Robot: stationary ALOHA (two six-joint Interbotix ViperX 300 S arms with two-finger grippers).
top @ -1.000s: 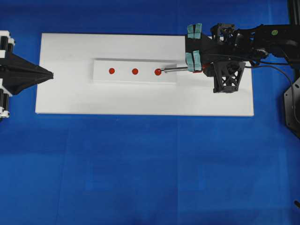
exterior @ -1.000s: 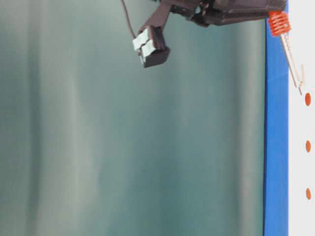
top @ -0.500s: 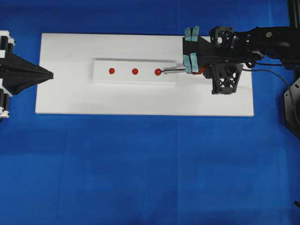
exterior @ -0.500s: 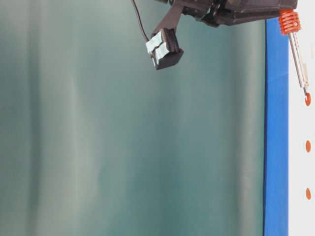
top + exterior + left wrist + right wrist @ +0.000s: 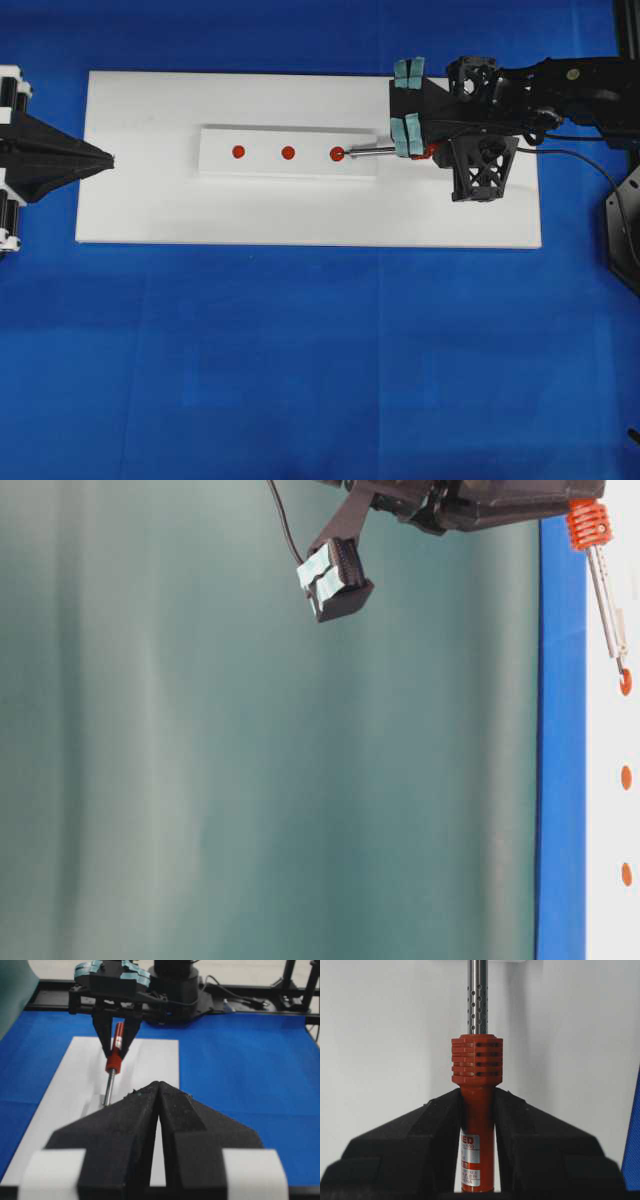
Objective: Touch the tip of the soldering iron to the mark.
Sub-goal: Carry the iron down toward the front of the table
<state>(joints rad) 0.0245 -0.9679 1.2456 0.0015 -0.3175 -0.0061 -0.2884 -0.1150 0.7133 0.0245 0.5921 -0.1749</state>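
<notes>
The soldering iron (image 5: 372,151) has an orange-red handle (image 5: 477,1110) and a silver shaft. My right gripper (image 5: 428,150) is shut on the handle, both fingers pressed to it just behind the ribbed collar (image 5: 477,1059). The shaft slants down to the left. Its tip touches the mark (image 5: 337,154), the right-end red dot on the white strip (image 5: 262,167). At table level the tip meets that mark (image 5: 625,683) as well. My left gripper (image 5: 108,158) is shut and holds nothing, its point over the white board's left edge. The left wrist view shows the iron's handle (image 5: 116,1045) ahead.
The strip lies on a white board (image 5: 300,215) on the blue table. The middle dot (image 5: 288,153) and the left dot (image 5: 238,152) lie left of the tip. A black cord (image 5: 585,152) trails right from the right arm. A black base (image 5: 625,230) stands at the right edge.
Since a second ago my right gripper has brought the tip down onto the mark. Over the last half second nothing has moved. The left arm stays still.
</notes>
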